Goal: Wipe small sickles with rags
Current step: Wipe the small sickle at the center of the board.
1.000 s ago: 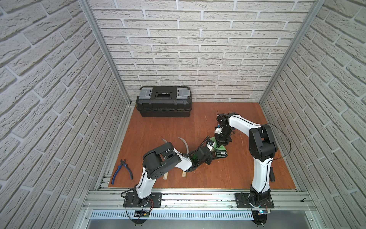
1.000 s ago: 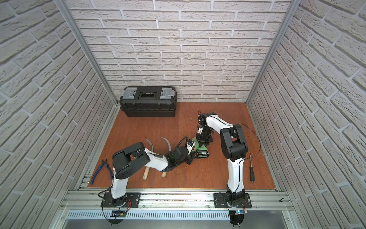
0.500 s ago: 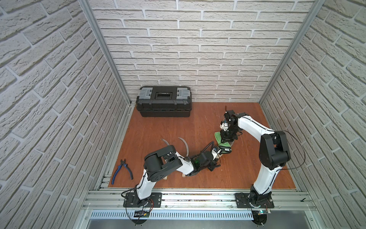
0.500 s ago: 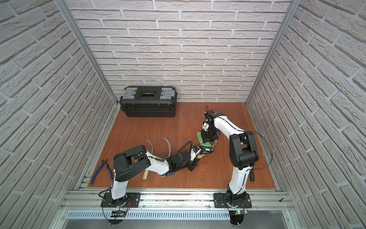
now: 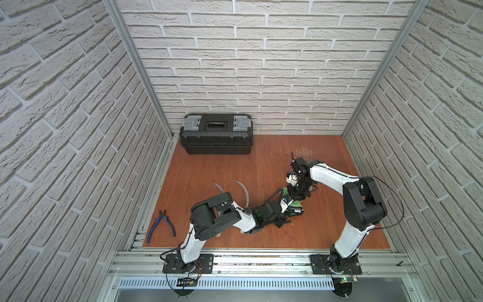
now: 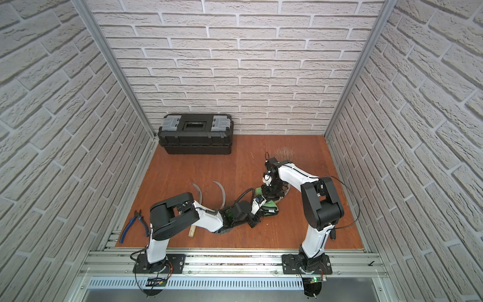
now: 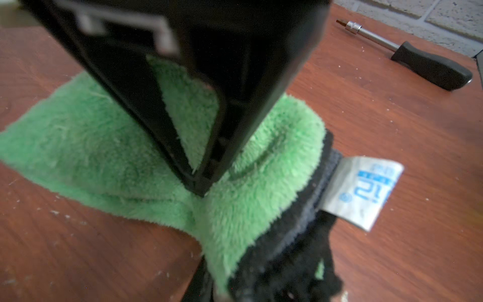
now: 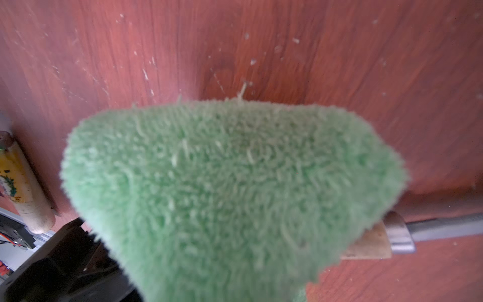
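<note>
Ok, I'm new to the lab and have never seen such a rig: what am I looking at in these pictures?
Two robot arms stand at a wooden table. Two pictures look down from overhead; two come from cameras on the wrists. The left tool is shut on a green rag; the right tool seems to grip it too. Two sickles lie by the left arm, a third sickle partly under the rag. Apart lie pliers, a toolbox and a screwdriver.
</note>
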`<state>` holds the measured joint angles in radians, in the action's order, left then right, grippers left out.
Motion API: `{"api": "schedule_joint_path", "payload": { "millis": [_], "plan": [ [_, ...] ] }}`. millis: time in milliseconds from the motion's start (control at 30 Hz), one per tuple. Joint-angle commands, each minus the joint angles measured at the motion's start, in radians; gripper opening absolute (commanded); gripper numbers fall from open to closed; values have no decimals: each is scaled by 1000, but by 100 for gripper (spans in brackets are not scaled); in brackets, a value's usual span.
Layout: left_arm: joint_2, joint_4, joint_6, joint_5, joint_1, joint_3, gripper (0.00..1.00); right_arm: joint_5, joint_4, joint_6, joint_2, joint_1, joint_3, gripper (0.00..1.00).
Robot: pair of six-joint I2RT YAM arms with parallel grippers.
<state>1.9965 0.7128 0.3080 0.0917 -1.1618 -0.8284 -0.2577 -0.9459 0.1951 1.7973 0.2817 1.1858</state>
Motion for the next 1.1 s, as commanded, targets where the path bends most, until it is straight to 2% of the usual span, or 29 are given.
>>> {"api": "schedule_joint_path", "payload": {
  "millis": [0, 200, 367, 567, 767, 933, 1067],
  "plan": [
    [0, 31, -17, 18, -4, 27, 0, 127, -2, 22, 47, 2, -6, 3],
    [-16, 40, -14, 37, -4, 50, 0, 275, -49, 15, 93, -37, 70, 3],
    [-24, 48, -14, 48, -4, 63, 0, 314, -65, 4, 78, -81, 100, 3],
    [-22, 54, -17, 51, -4, 64, 0, 219, -83, -18, -14, -70, 98, 3],
    [-18, 69, -20, 55, -4, 61, 0, 132, -104, 3, -112, 0, 25, 3],
    [-15, 79, -18, 56, -4, 64, 0, 62, 7, 59, -90, 47, -93, 3],
    [-18, 81, -15, 57, -5, 66, 0, 55, 72, 71, -26, 60, -124, 3]
  ]
}}
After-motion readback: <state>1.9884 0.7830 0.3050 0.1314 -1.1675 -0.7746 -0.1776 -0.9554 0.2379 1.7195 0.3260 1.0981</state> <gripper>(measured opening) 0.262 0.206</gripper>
